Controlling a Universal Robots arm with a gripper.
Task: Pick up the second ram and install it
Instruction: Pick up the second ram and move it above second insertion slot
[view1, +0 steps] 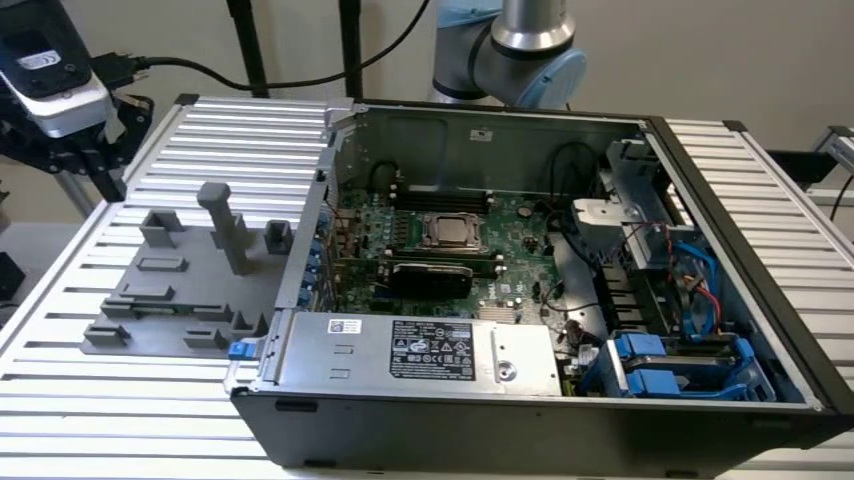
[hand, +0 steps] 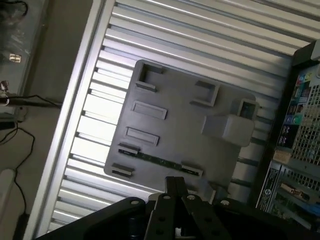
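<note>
The second ram (hand: 156, 159) is a thin green stick lying flat in a slot of the grey holder plate (hand: 185, 125), between two small clips. In the exterior view the same ram (view1: 167, 308) lies near the front of the plate (view1: 174, 290), at the exterior view's left of the computer case. My gripper (hand: 176, 181) hangs high by the table's edge at the exterior view's left, well away from the plate and the stick, shut with nothing held. The wrist head (view1: 54, 70) stands high over the table's far corner at the exterior view's left.
The open computer case (view1: 534, 420) holds the green motherboard (view1: 507, 240), with dark memory slots (view1: 441, 195) behind the processor socket (view1: 454, 232). A tall grey post (view1: 224, 225) and several blocks rise from the plate. The ribbed metal table (view1: 120, 410) surrounds everything.
</note>
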